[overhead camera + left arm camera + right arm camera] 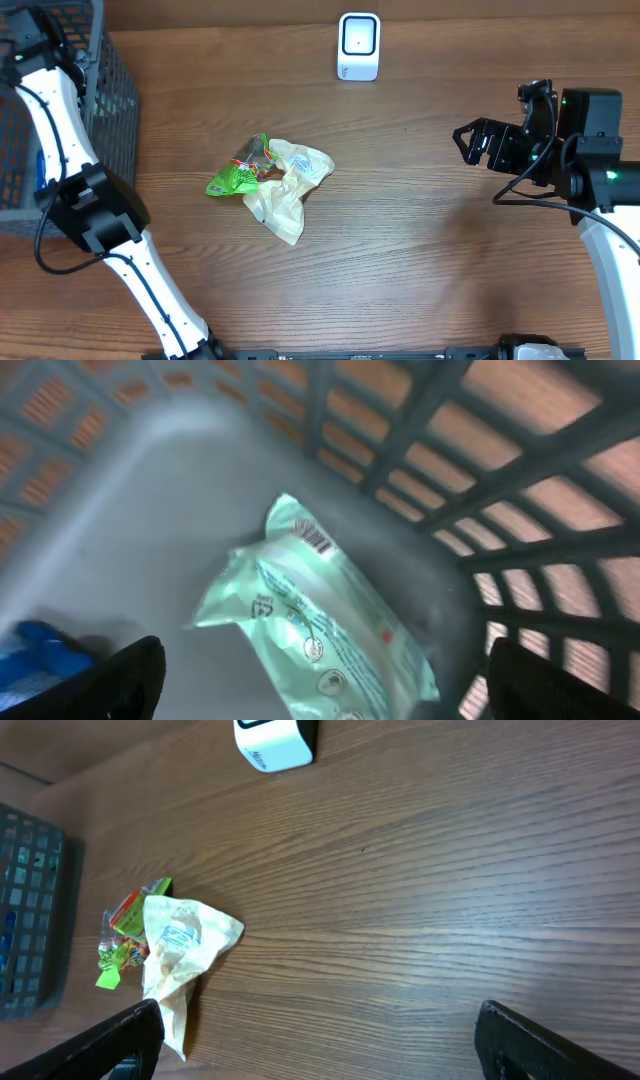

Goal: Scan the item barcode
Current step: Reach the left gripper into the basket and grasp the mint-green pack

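Mint-green packet (320, 630) lies flat on the grey floor of the dark mesh basket (110, 80), which sits at the left edge of the desk (420, 250). Its printed face is up, and a barcode (316, 540) shows near its upper end. A blue item (35, 650) lies beside it in the basket, partly cut off from view, so what it is cannot be told.

The left gripper (335, 680) hangs inside the basket above the packet. Its 2 fingers (130, 680) stand wide apart at the lower corners of the wrist view and hold nothing.

The white scanner (359, 46) stands at the far edge of the desk, near the middle of that edge, well apart from the basket.

2 more packets lie near the middle of the desk, touching each other: a bright green snack packet (232, 178) on the left and a crumpled cream packet (285, 185) on the right.

The right gripper (463, 146) is above the right side of the desk, pointing toward those packets but well apart from them. Its jaws are spread wide and empty.
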Tool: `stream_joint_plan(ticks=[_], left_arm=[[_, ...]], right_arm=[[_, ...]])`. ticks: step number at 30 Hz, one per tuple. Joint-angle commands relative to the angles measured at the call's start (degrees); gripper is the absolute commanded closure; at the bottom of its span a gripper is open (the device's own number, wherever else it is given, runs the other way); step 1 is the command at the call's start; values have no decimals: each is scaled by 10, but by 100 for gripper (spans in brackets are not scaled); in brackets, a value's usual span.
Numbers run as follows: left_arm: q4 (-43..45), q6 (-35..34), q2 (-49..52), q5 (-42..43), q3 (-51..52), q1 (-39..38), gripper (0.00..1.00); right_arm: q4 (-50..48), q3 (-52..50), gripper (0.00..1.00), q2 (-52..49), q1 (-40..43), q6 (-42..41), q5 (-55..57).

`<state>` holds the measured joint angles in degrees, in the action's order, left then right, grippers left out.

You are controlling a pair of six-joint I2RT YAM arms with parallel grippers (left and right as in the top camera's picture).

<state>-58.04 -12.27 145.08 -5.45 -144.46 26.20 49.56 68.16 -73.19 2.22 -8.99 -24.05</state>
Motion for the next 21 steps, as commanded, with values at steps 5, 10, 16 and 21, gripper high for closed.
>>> stream_joint_plan(ticks=[5,10,16,21], left_arm=[[3,-51,73,0,-3,-8,6],[-2,-51,108,26,-3,-8,9],[-6,-50,116,36,-2,-7,44],[-24,-51,116,36,-2,-7,82]], right_arm=[[-2,4,0,2,1,0,-5],[-3,4,0,2,1,0,-7],[-14,4,0,2,1,-1,-26],[-14,4,0,2,1,-1,-26]])
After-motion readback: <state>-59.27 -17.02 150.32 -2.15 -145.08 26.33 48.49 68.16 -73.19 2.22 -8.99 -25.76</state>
